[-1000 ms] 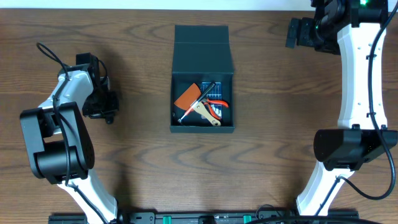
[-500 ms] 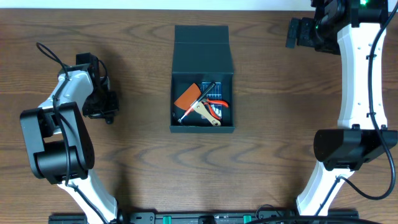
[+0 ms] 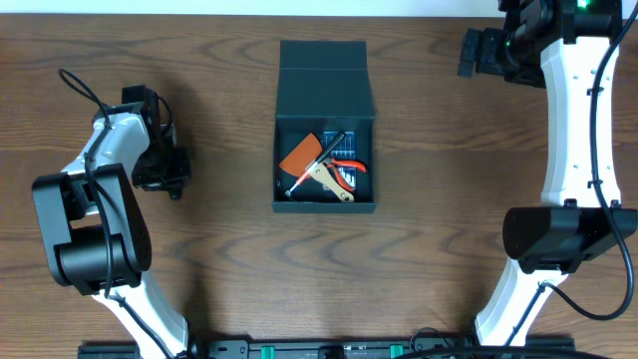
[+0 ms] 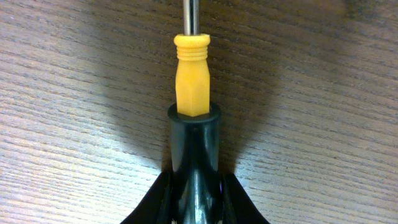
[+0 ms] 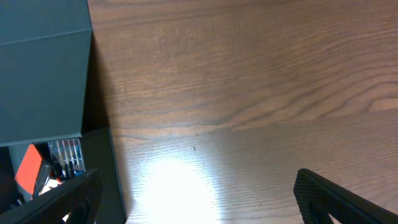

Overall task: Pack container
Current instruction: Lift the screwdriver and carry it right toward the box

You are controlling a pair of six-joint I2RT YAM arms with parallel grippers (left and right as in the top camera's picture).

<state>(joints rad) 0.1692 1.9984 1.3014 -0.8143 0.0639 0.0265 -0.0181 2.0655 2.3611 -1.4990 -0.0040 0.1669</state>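
Observation:
The dark teal container [image 3: 326,206] stands open mid-table, its flap lid [image 3: 324,80] folded back. Inside lie an orange card [image 3: 298,156], a blue case of bits [image 3: 346,148], a red-tipped pen and a beige-handled tool [image 3: 330,180]. My left gripper [image 3: 165,172] is low over the table, far left of the container. In the left wrist view it [image 4: 193,205] is shut on a screwdriver [image 4: 191,84] with a black handle, yellow neck and steel shaft. My right gripper [image 3: 469,54] is open and empty at the back right. The right wrist view [image 5: 199,202] shows bare wood between its fingers.
The container's lid [image 5: 43,62] and side wall [image 5: 113,180] fill the left of the right wrist view. The wooden table [image 3: 449,249] runs out on all sides. The arm bases stand at the front left and front right.

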